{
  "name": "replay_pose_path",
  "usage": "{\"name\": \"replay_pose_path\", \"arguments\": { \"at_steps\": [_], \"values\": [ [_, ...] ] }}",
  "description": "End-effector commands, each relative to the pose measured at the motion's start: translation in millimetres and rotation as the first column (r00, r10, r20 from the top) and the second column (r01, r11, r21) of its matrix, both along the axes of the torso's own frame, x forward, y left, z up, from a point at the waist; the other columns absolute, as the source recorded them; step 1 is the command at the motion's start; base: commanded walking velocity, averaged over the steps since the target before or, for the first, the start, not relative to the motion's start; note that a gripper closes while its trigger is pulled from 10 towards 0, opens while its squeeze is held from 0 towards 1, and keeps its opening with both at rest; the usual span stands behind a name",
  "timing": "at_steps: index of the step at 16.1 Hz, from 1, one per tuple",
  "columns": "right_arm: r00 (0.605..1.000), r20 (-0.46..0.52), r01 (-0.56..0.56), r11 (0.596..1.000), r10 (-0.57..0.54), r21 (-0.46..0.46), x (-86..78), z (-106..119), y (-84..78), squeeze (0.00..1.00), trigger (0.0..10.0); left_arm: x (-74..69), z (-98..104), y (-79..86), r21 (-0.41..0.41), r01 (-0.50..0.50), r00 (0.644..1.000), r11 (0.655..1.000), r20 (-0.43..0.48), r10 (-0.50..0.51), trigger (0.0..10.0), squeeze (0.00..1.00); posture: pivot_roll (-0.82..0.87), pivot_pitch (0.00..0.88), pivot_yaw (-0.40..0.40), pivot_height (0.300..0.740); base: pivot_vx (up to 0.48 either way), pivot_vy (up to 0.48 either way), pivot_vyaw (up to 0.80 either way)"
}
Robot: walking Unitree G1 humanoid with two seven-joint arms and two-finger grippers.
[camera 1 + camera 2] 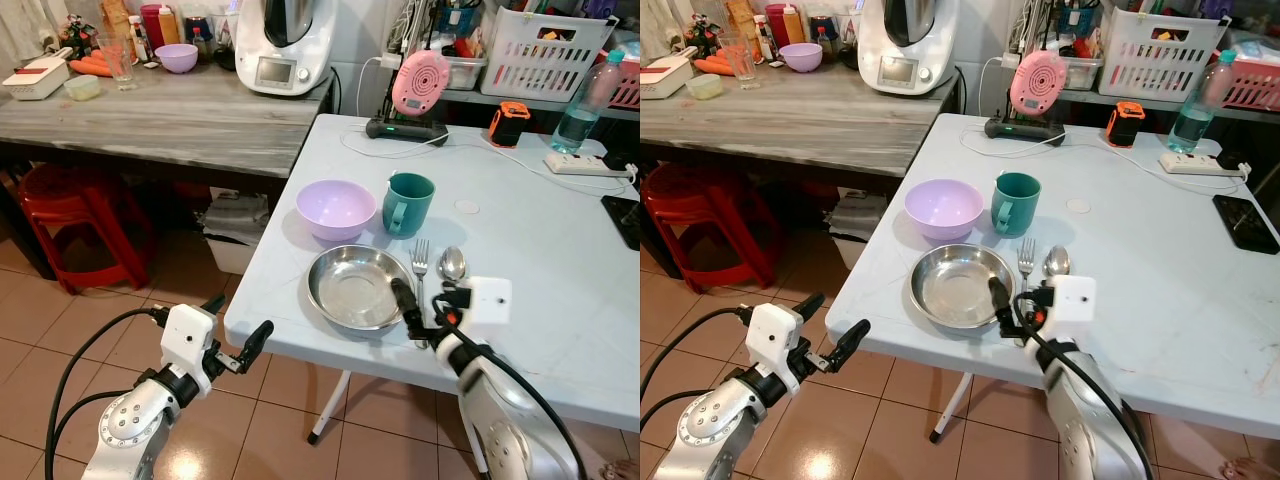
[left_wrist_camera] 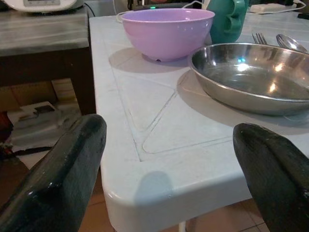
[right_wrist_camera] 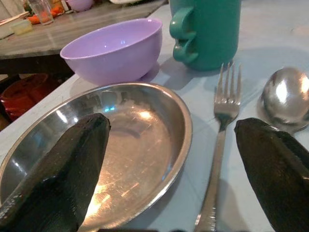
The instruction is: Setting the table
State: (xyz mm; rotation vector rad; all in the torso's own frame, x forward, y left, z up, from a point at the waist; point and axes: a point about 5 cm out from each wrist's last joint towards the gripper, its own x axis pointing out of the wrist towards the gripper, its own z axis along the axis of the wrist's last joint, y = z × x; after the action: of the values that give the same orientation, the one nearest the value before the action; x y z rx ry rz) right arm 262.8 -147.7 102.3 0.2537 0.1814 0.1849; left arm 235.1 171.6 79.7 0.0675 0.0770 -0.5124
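Observation:
On the pale blue table [image 1: 540, 260] stand a lilac bowl [image 1: 337, 208] and a teal mug [image 1: 408, 203]. In front of them lies a steel plate [image 1: 358, 287], with a fork [image 1: 420, 262] and a spoon [image 1: 453, 263] to its right. My right gripper [image 1: 425, 315] is open low over the fork's handle [image 3: 212, 193]: one finger hangs over the plate's right rim [image 3: 183, 140], the other sits on the spoon's side. My left gripper [image 1: 237, 322] is open with nothing in it, in the air just off the table's near left corner [image 2: 145, 193].
A grey wooden counter [image 1: 150, 115] with a kitchen machine [image 1: 283, 45] runs along the left, and a red stool [image 1: 80, 215] stands under it. At the table's far side are a pink device [image 1: 420, 85], an orange gadget [image 1: 509, 124], a water bottle [image 1: 585, 100], a power strip [image 1: 588, 164] and a phone [image 1: 625, 218].

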Motion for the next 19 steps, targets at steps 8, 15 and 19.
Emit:
{"name": "replay_pose_path", "arguments": {
  "at_steps": [8, 15, 19],
  "values": [
    [0.996, -0.087, -0.03, 1.0, 0.03, 0.006, 17.0, -4, 14.1, 0.0, 10.0, -0.8, 7, -11.2, 0.001, 0.057, 0.998, 0.998, 0.034, -0.057, 10.0, 0.0, 0.01, 0.007, -0.018, 0.74, 0.0, 0.0, 0.0],
    [0.989, -0.14, -0.032, 0.999, 0.037, 0.036, 24.4, -9, 14.9, 0.0, 9.4, -2.0, 14, -12.0, -0.008, 0.103, 0.994, 0.995, 0.041, -0.103, 10.0, 0.0, 0.02, 0.01, -0.017, 0.74, 0.0, 0.0, 0.0],
    [0.99, -0.135, -0.045, 0.998, 0.049, 0.038, 33.3, -4, 15.5, 0.0, 2.0, -7.8, 13, -10.9, -0.003, 0.166, 0.986, 0.986, 0.012, -0.166, 10.0, 0.0, 0.02, 0.008, -0.017, 0.74, 0.0, 0.0, 0.0]
  ]
}}
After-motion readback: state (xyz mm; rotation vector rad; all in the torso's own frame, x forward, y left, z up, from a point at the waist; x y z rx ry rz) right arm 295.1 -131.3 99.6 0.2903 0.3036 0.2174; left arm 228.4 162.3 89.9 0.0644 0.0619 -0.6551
